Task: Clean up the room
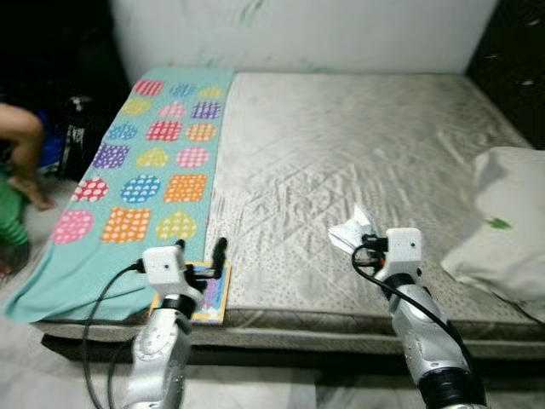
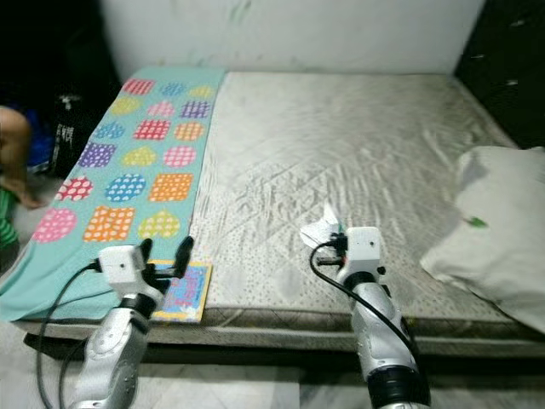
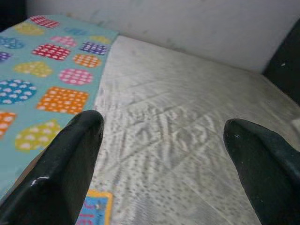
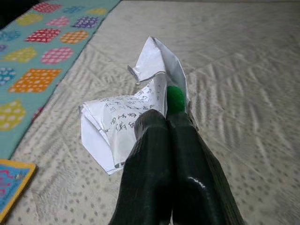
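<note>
- The right gripper [image 4: 165, 123] has its two black fingers pressed together on a crumpled paper [image 4: 123, 118]. The paper is white with handwritten words on it, and a bit of green shows right at the fingertips.
- The paper is up over the bed [image 1: 358, 153], close to the bed's front edge and a little toward its right side. The paper hangs well above the bed.
- The left gripper [image 1: 209, 265] is at the bed's front edge, near the front left corner. Its fingers [image 3: 61, 173] are spread wide apart and hold nothing.
- A small colorful book [image 1: 207, 300] lies flat at the front edge of the bed, just under the left gripper.
- A teal blanket [image 1: 153, 162] with bright dotted hearts and squares covers the left side of the bed, from the back edge down to the front.
- A white pillow [image 1: 502, 221] sits at the right edge of the bed.
- A person's leg [image 1: 24, 149] shows on the floor, off the left side of the bed.
</note>
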Available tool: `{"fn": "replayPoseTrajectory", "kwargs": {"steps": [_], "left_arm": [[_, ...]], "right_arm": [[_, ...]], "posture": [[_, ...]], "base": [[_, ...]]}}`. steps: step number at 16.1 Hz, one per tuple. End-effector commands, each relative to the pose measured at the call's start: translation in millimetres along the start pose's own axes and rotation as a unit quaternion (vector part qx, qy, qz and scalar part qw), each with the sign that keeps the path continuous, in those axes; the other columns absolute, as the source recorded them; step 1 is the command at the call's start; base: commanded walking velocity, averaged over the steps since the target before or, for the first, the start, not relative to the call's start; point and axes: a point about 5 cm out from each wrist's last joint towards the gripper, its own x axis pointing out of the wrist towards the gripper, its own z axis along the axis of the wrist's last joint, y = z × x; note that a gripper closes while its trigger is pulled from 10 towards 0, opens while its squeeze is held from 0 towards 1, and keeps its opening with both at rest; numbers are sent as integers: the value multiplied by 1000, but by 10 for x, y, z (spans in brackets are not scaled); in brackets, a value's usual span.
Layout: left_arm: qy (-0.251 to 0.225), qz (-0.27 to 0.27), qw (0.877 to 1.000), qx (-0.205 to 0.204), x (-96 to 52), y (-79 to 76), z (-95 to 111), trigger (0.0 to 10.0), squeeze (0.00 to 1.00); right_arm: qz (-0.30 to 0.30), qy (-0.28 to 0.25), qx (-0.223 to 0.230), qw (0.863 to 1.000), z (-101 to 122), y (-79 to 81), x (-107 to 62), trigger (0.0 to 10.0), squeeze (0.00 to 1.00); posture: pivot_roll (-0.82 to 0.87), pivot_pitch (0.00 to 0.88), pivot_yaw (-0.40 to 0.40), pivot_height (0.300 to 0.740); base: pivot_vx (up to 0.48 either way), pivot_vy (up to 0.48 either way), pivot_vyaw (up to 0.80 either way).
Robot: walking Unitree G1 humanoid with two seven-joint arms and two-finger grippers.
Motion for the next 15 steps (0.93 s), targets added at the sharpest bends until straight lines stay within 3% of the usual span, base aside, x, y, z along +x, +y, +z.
{"fn": "replayPoseTrajectory", "kwargs": {"steps": [1,6,11,15], "left_arm": [[-8,-20,1000,-2,39,-102,34,10000,0],[-5,-20,1000,0,38,-105,24,10000,0],[9,20,1000,-11,58,-45,-17,10000,0],[5,13,1000,-16,67,-56,5,10000,0]], "right_arm": [[-16,-2,-5,1000,15,-91,-21,10000,0],[-17,0,-6,1000,6,-92,-27,10000,0],[-17,2,-13,1000,-1,-99,-26,10000,0],[-15,1,-14,1000,3,-88,-19,10000,0]], "posture": [[17,19,27,740],[17,19,28,740],[18,14,29,740],[18,14,29,740]], "base": [[368,0,0],[357,0,0],[0,0,0],[0,173,-609]]}}
